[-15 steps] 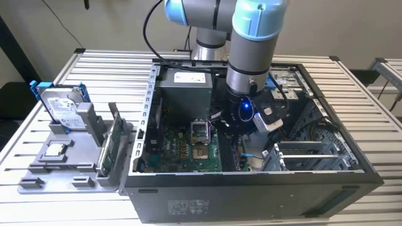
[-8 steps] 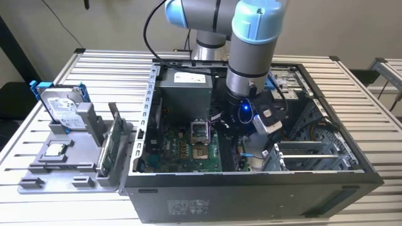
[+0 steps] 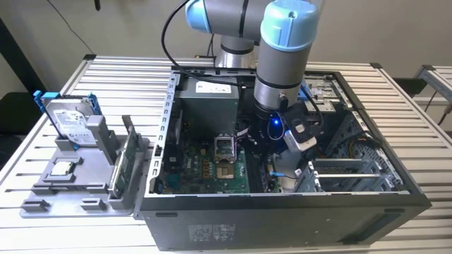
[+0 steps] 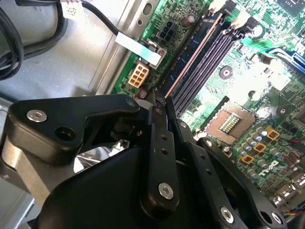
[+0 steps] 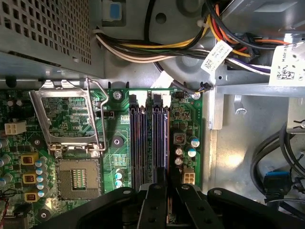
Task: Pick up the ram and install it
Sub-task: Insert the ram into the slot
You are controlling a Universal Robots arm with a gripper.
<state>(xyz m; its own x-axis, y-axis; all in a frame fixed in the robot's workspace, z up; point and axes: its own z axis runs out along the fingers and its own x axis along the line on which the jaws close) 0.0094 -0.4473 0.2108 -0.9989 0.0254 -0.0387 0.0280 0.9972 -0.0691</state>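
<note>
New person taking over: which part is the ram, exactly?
On the green motherboard, find the long parallel slots beside the CPU socket. The ram is the thin blue stick on edge at the outermost slot, gripped by the end effector; the neighbouring slots are empty.

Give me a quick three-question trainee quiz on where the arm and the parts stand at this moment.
1. True or false: the gripper is outside the computer case.
2. In the second wrist view, what thin part is pinched by the gripper above the green board? A) the ram B) a screwdriver C) a loose screw
3. Fill in: the hard drive stands on the gray tray at the exterior view's ____ side.

Key: 1 false; 2 A; 3 left.
</note>
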